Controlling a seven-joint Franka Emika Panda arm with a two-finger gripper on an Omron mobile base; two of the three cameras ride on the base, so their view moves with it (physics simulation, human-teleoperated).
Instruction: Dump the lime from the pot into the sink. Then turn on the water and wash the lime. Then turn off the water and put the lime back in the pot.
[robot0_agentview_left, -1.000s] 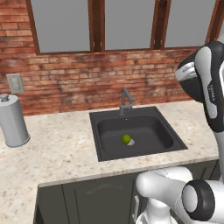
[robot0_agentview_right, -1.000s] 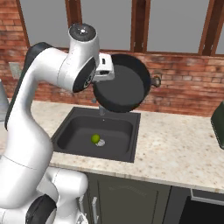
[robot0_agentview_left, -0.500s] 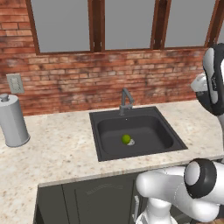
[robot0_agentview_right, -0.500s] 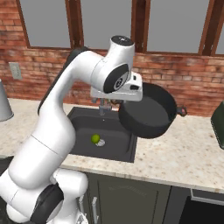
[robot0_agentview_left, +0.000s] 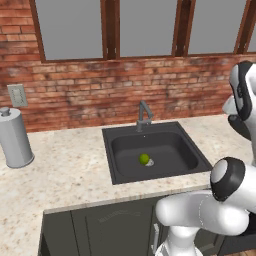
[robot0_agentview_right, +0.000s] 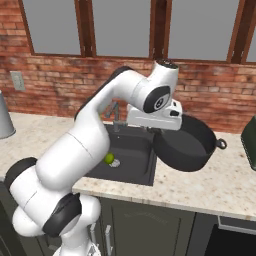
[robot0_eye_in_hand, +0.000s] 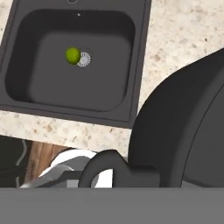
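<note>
Resting beside drain (robot0_eye_in_hand: 83, 59): small green lime (robot0_eye_in_hand: 72, 55).

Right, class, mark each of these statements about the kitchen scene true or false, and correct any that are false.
1. The lime lies in the sink, beside the drain. True.
2. The pot sits flat on the counter to the left of the sink. False: it is held up in the air, tilted, over the counter to the right of the sink.
3. Water is running from the faucet. False: no stream is visible.
4. A grey metal canister stands on the counter left of the sink. True.
5. The lime is inside the pot. False: it is in the sink basin.
</note>
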